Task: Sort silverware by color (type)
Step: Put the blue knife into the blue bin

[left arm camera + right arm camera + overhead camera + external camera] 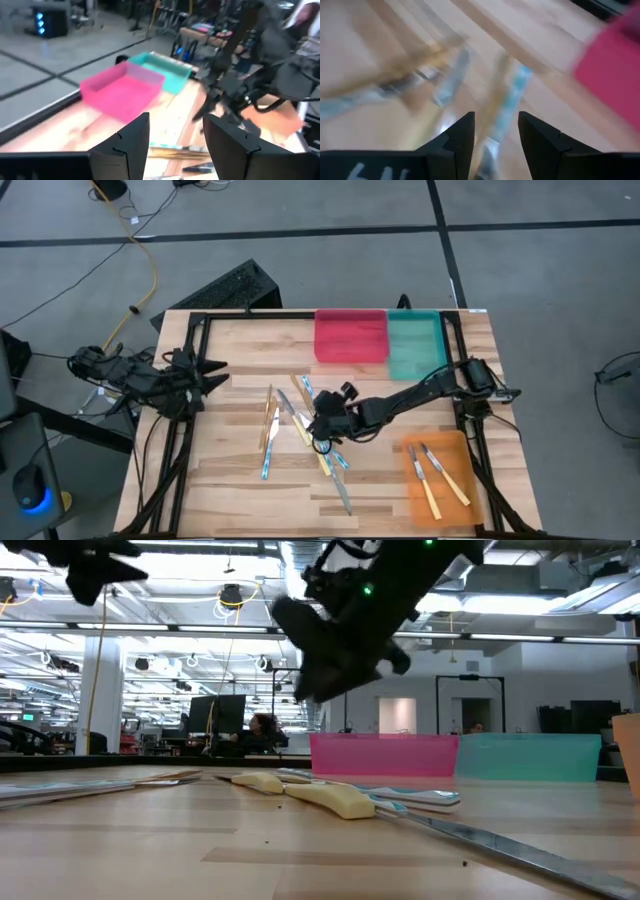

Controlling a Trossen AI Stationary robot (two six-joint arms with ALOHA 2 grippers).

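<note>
The silverware lies in a loose, crossing pile in the middle of the desk, and two yellow-handled knives already rest in the orange tray at the near right corner. The right pincer hangs above the pile with its fingers parted and nothing between them. For a clean pick it should probably come down on one single handle, away from the places where pieces cross, so that a neighbour is not lifted too. The handles look like smooth plastic, yellow or light blue; the blades are thin, flat, shiny metal, likely slippery. The red tray and the teal tray stand touching at the far edge. The left pincer waits at the left edge of the desk, its fingers apart and empty.
</note>
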